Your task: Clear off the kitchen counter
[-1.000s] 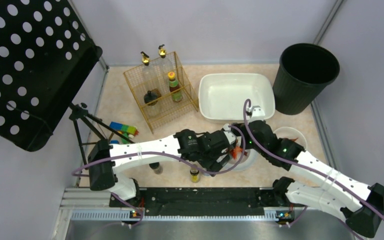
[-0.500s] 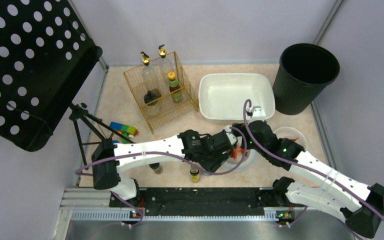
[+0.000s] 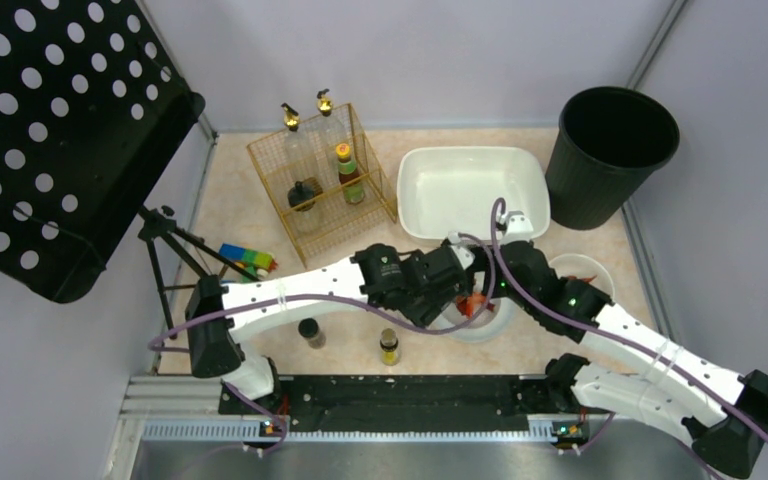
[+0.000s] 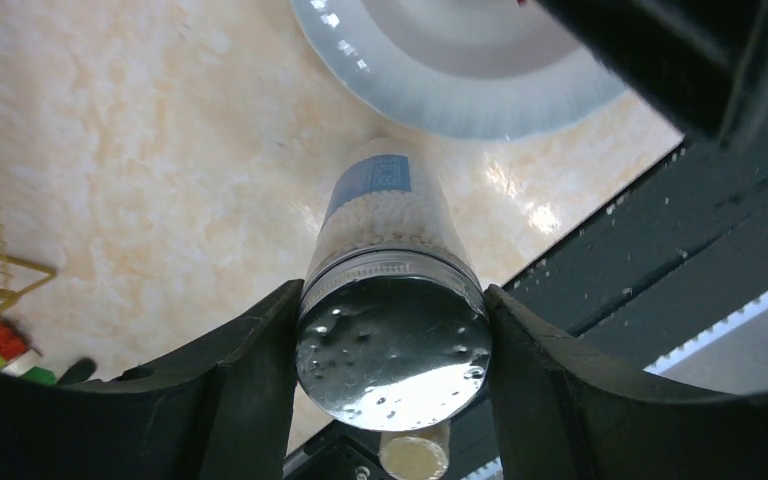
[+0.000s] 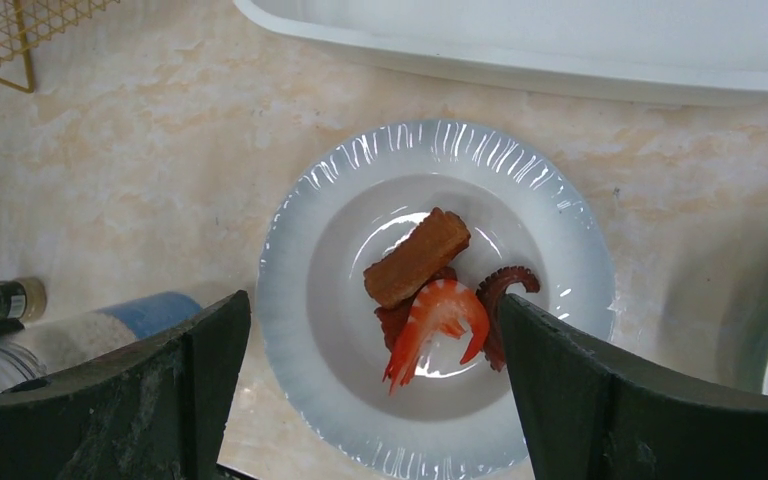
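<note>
Your left gripper (image 4: 392, 345) clamps the jar (image 4: 385, 215) for lifting; your right gripper (image 5: 375, 340) hangs open over the plate (image 5: 560, 250).

Black perforated panel (image 3: 55, 130) on a tripod (image 3: 165, 235) at the left, gold wire basket (image 3: 276, 206) holding bottles (image 3: 348, 172), white tub (image 3: 470, 151) beside a black bin (image 3: 590, 200), coloured blocks (image 3: 247, 258), two small dark jars (image 3: 310, 332), steel-lidded jar (image 4: 392, 350) of white granules, fluted plate (image 5: 330, 200) with a prawn (image 5: 440, 310)
</note>
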`<state>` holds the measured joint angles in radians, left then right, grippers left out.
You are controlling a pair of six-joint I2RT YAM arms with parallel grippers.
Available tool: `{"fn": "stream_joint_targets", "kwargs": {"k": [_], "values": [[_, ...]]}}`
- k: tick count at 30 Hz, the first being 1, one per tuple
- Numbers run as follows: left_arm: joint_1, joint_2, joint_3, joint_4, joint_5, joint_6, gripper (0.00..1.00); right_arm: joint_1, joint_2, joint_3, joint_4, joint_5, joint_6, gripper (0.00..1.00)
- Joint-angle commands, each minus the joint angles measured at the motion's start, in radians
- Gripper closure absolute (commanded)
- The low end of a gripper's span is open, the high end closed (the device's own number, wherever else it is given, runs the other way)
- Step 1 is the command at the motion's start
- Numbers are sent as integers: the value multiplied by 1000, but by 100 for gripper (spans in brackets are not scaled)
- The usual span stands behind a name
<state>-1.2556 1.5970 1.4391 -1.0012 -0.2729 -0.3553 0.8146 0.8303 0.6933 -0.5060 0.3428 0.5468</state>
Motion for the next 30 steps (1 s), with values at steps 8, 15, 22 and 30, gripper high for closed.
{"fn": "stream_joint_targets", "kwargs": {"k": [8, 15, 22, 30], "values": [[317, -94, 232, 13, -44, 178, 100, -6, -20, -2, 52, -16, 4, 8], [516, -61, 430, 14, -86, 271, 100, -6, -14, -2, 77, -47, -4, 8], [593, 1, 563, -11, -272, 334, 100, -5, -14, -11, 101, -81, -9, 8], [717, 14, 561, 44, -214, 347, 100, -6, -46, -29, 114, -105, -12, 9]]}}
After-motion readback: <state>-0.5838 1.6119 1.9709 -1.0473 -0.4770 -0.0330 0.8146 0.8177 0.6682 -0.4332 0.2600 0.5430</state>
